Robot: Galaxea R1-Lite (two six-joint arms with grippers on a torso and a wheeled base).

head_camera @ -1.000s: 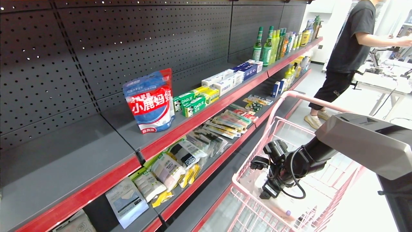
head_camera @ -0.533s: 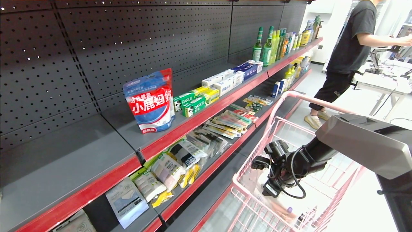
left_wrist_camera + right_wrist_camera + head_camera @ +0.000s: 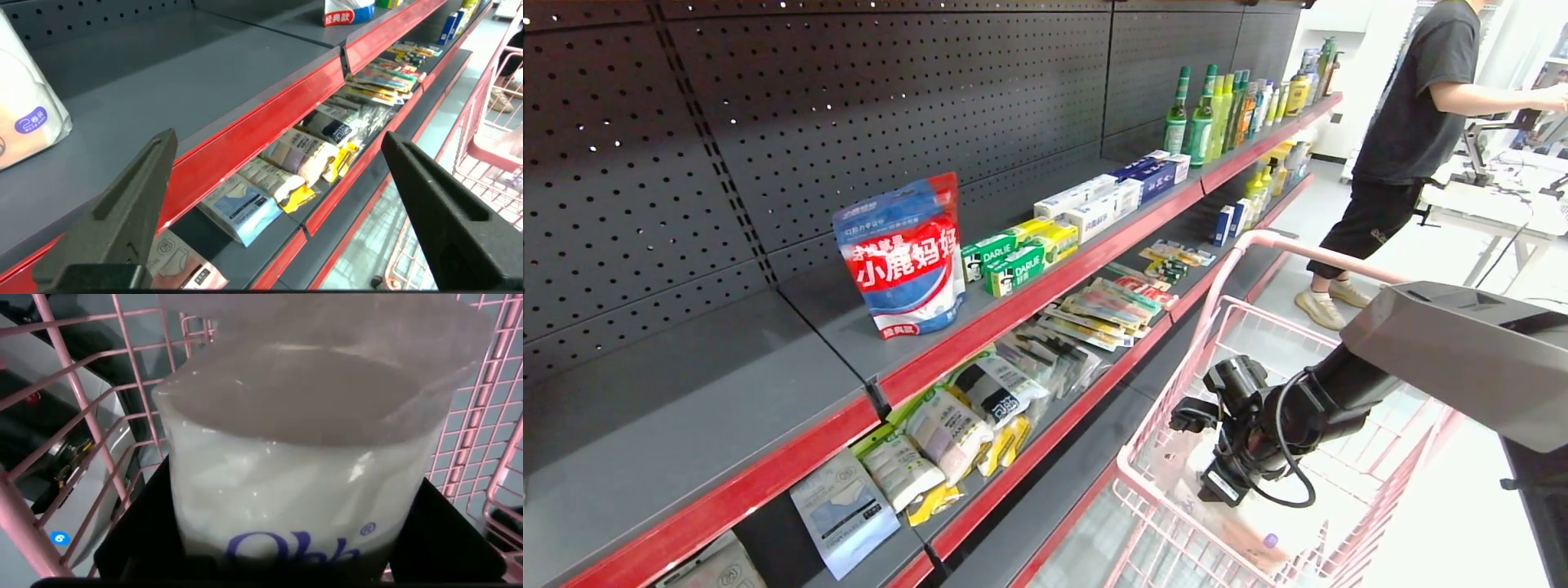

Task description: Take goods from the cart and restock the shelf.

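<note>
Left gripper (image 3: 278, 145), jaws apart and empty, hangs over the shelf (image 3: 204, 90). Right gripper (image 3: 1217, 494), inside the cart (image 3: 1233, 253), is clamped on the white pack (image 3: 302, 457). Watch the soft, slick wrap: it may slip or snag the cart wires as you lift. Since a second ago, the right arm has edged slightly rightward.

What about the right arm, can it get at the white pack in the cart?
Probably yes: the right tool sits inside the cart, right up against the white pack, no cart wire between them.
</note>
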